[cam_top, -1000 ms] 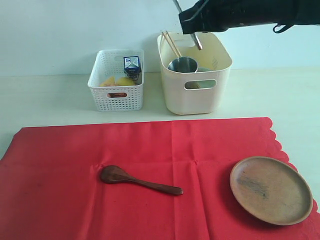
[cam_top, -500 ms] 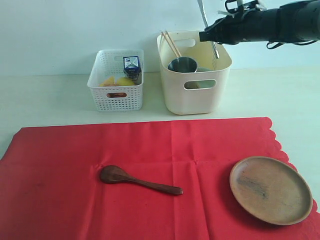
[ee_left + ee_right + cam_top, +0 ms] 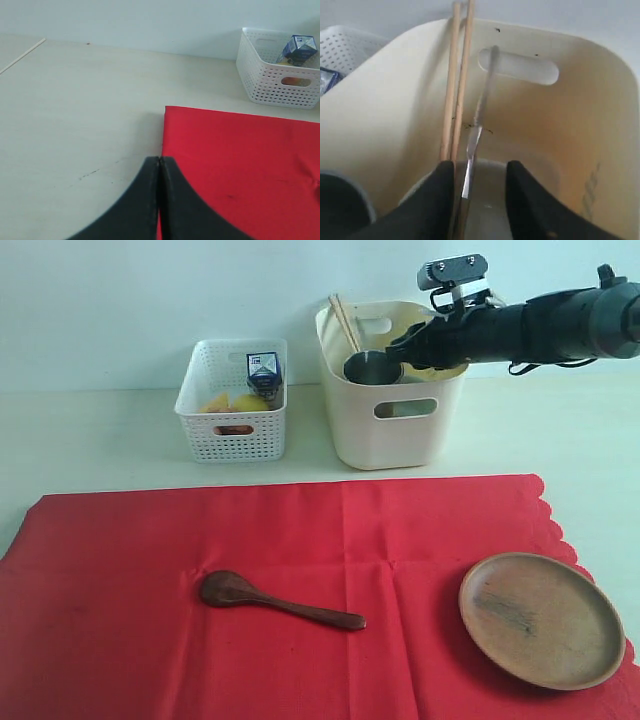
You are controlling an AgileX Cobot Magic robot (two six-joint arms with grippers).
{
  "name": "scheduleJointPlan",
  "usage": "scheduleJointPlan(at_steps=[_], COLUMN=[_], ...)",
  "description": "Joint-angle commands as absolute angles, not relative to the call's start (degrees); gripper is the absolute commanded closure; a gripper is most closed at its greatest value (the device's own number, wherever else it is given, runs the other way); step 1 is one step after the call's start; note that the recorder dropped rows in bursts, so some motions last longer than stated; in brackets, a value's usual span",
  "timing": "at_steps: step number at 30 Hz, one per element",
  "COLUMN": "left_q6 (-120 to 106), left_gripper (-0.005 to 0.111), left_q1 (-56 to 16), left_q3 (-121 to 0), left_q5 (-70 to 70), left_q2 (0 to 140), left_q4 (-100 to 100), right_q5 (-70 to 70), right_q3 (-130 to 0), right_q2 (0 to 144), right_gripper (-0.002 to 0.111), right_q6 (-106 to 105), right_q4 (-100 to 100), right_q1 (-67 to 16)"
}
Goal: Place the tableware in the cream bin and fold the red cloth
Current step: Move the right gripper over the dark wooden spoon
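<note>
My right gripper point(image 3: 400, 348) point(image 3: 480, 167) reaches into the cream bin point(image 3: 395, 440) point(image 3: 600, 115) with its jaws open. The silver table knife point(image 3: 479, 115) stands loose between them, close to one finger, leaning by the two chopsticks point(image 3: 343, 322) point(image 3: 455, 90). A steel cup point(image 3: 372, 367) sits in the bin too. The dark wooden spoon point(image 3: 270, 602) and the brown plate point(image 3: 540, 618) lie on the spread red cloth point(image 3: 200, 530) point(image 3: 240, 150). My left gripper point(image 3: 159, 160) is shut and empty, held well above the cloth's left edge; it is out of the exterior view.
A white perforated basket point(image 3: 232, 430) point(image 3: 275, 85) with a blue-white milk carton point(image 3: 263, 368) point(image 3: 300, 49) and yellow food stands left of the bin. Bare pale table point(image 3: 75, 110) lies left of the cloth. A wall rises right behind the bins.
My right arm has come down from above the bin into it with the knife, and its jaws have opened off the knife. Spoon, plate and cloth have not moved.
</note>
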State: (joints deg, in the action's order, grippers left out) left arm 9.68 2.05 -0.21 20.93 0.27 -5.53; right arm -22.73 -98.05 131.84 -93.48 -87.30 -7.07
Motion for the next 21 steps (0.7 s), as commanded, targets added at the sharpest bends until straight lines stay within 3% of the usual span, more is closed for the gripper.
scheduleJointPlan(at_steps=[1,9,17,21], left_q6=[9.67,9.67,9.67,9.67], left_gripper=[0.106,0.106,0.106,0.106], left_q1=[1.92,1.92,1.92,1.92], left_q3=[0.0,0.0,0.0,0.0], left_q5=[20.35,20.35,20.35,20.35], left_q2=[0.0,0.0,0.0,0.0], left_q4=[-5.45,-5.45,-5.45,-5.45], right_q5=[-22.65,-30.82,-39.96,-45.19], right_q3=[-98.74,-98.74,-98.74,-98.74], right_q2=[129.84,124.23,116.84,113.91], right_gripper=[0.062,0.062,0.062,0.069], right_q6=[-91.06,-80.2,-60.02,-51.94], right_q4=[-87.5,-81.97,-62.23,-55.15], right_q1=[-7.0,-7.0,-7.0,-7.0])
